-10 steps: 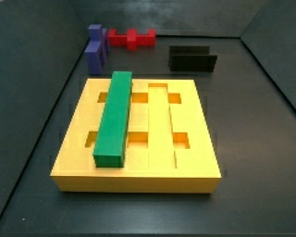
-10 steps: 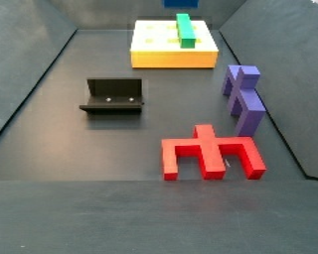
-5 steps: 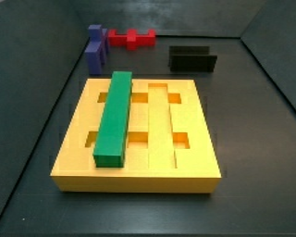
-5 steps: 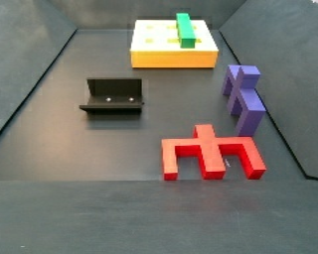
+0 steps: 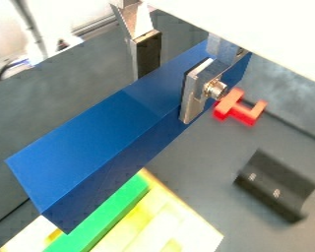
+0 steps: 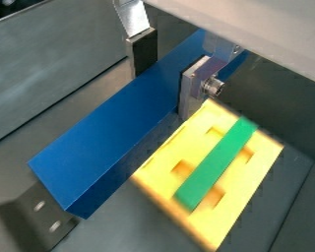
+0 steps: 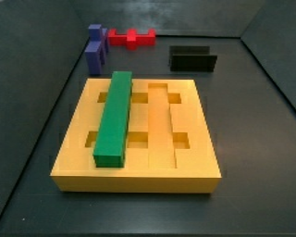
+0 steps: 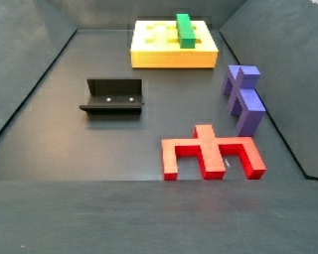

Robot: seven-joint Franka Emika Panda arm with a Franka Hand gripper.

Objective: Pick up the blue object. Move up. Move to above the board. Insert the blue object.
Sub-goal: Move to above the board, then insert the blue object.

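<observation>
In both wrist views my gripper is shut on the blue object, a long royal-blue bar held level between the two silver fingers, in the air. The board, a yellow block with grooves and square cut-outs, lies below the bar; its corner also shows in a wrist view. In both side views the board lies on the dark floor. Neither the gripper nor the blue object shows in the side views.
A green bar lies in the board's groove. A purple block and a red piece lie on the floor. The fixture stands apart from them.
</observation>
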